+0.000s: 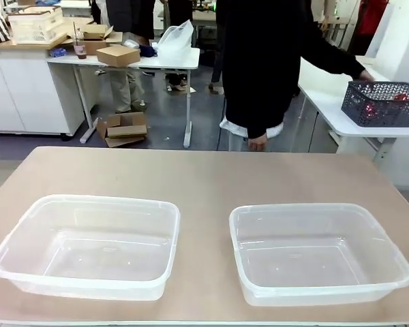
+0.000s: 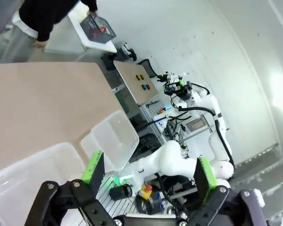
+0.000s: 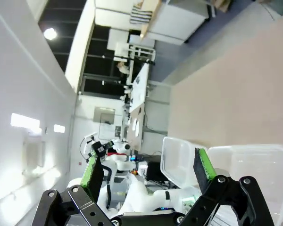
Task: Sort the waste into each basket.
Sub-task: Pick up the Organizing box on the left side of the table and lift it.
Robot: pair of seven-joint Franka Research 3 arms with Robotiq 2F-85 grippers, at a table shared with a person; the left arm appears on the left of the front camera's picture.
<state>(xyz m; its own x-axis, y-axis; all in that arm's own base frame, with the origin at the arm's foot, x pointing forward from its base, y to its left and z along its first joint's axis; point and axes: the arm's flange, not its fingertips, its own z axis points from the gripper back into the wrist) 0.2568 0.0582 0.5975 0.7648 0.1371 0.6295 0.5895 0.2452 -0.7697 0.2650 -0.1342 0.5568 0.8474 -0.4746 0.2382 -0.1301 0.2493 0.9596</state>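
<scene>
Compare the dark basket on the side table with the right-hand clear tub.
The dark lattice basket has holed sides; the right clear tub is see-through with solid walls. The basket holds red items; the tub holds nothing. The basket sits on a white side table, the tub on the tan table. Both are rectangular.

Tan table [image 1: 204, 177], cardboard box [image 1: 117, 56] on white table [image 1: 177, 63], open box [image 1: 125, 129] on floor [image 1: 41, 142]

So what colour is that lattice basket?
The lattice plastic basket is dark blue, clearest in front view.
</scene>
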